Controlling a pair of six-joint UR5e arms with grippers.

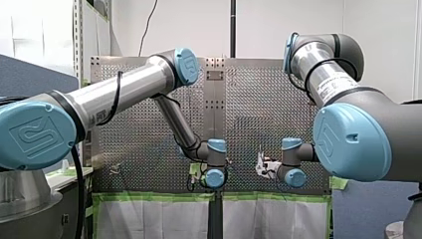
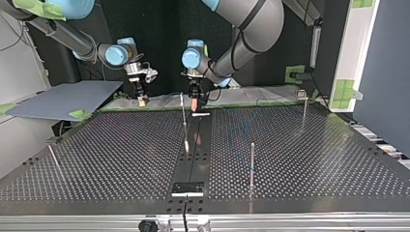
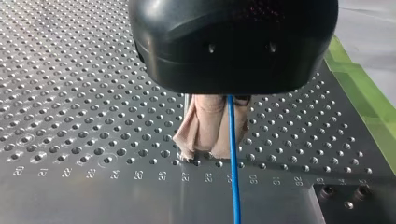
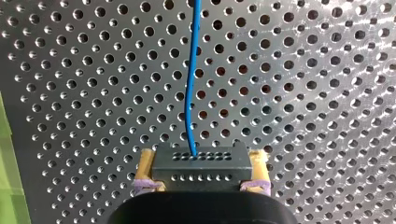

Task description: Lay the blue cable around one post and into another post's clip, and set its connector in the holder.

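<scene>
My left gripper [image 3: 212, 140] is closed on the blue cable [image 3: 233, 186]. Its beige pads [image 3: 205, 126] press together around the strand, with their tips down close to the tabletop [image 3: 70, 93], where the holes give way to a plain numbered strip. From between the pads the cable runs straight out across that strip.

My right gripper [image 4: 201, 182] clamps the connector [image 4: 201, 161], a black block, by its two short ends with a yellow pad [image 4: 145, 163] on each. The connector's face, with its rows of small holes, is turned away from the gripper. The cable leaves one of those holes and runs ahead over the perforations in a slight bend.

In the top view both grippers hang at the tabletop's far edge, which is lined with green tape [image 2: 159, 109]. My left gripper is near the middle of that edge. My right is apart from it, toward the far left corner. One thin post [image 2: 183, 111] stands close by my left gripper, another post [image 2: 252, 159] stands toward the near edge, and a clip-headed post [image 2: 304, 108] stands near the far right corner. The cable is too thin to follow there.
</scene>
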